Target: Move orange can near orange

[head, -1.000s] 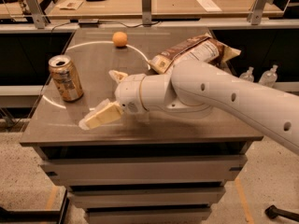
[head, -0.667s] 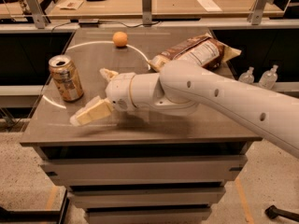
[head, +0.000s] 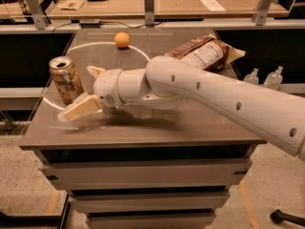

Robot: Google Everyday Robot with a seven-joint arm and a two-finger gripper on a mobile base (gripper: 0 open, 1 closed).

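Observation:
The orange can [head: 66,79] stands upright near the left edge of the grey table [head: 190,123], with a tan body, white patches and a silver open top. The orange [head: 122,39] lies at the far side of the table, well behind the can. My gripper [head: 84,90] is just right of the can, its two cream fingers spread open on either side of the can's right flank, one finger [head: 81,110] in front and one behind. It holds nothing.
A brown and white snack bag [head: 205,53] lies at the back right of the table. A white arc is marked on the tabletop. Two plastic bottles [head: 265,78] stand beyond the right edge. A desk runs along the back.
My arm has swung left across the table, bringing the open gripper up beside the orange can. The can and the orange have not moved.

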